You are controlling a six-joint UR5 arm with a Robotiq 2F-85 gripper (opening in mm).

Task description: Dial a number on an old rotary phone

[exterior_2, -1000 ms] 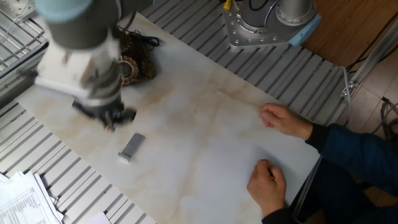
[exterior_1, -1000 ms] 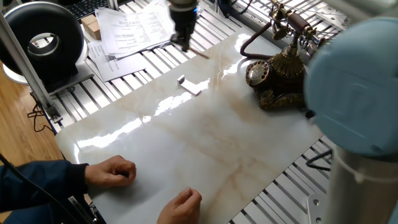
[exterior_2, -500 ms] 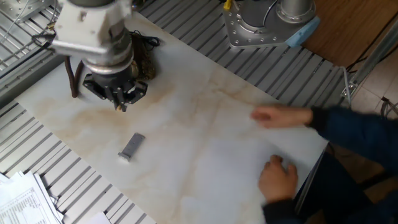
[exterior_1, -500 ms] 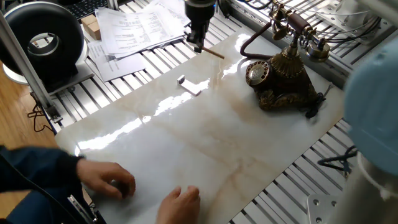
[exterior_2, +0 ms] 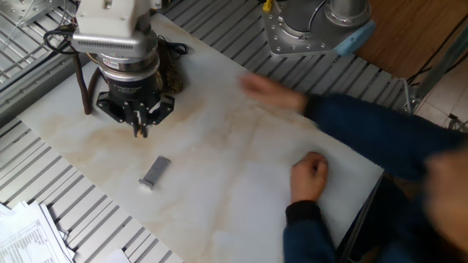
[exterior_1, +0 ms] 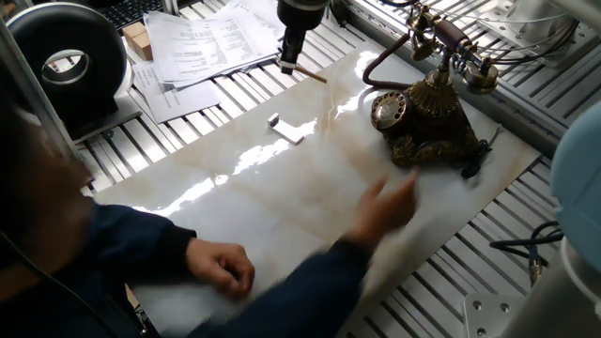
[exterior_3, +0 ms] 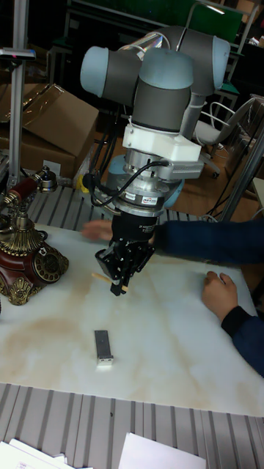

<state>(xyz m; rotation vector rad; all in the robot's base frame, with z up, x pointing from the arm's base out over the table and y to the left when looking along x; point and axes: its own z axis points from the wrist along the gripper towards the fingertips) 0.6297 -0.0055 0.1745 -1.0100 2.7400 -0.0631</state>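
1. Bronze-brown and ornate: found the phone (exterior_1: 427,113) upright on the far right part of the pale marble slab (exterior_1: 282,197), with the coppery dial (exterior_1: 388,110) facing the near left.
2. Saw the gripper (exterior_1: 289,64) hanging above the far edge of the slab, left of the phone and well apart from the dial, pointing down.
3. Read the fingers as pinched narrow on a thin wooden stick (exterior_1: 312,76), which jutted sideways toward the phone; judged it the dialling tool.
4. Judged the step in hand as carrying the stick tip across to one finger hole of the dial.
5. Needed a slow approach with the stick tilted to meet the slanted face of the dial squarely, so that the tip would seat in a hole rather than skid over the rim.
6. Needed a round sweep about the dial's centre, not a straight push, lest the phone slide or tip.
7. Noted a blurred hand (exterior_1: 385,202) reaching across the slab near the phone; called for waiting until it cleared.
8. Left the small grey block (exterior_1: 286,130) alone, as it lay off that path.
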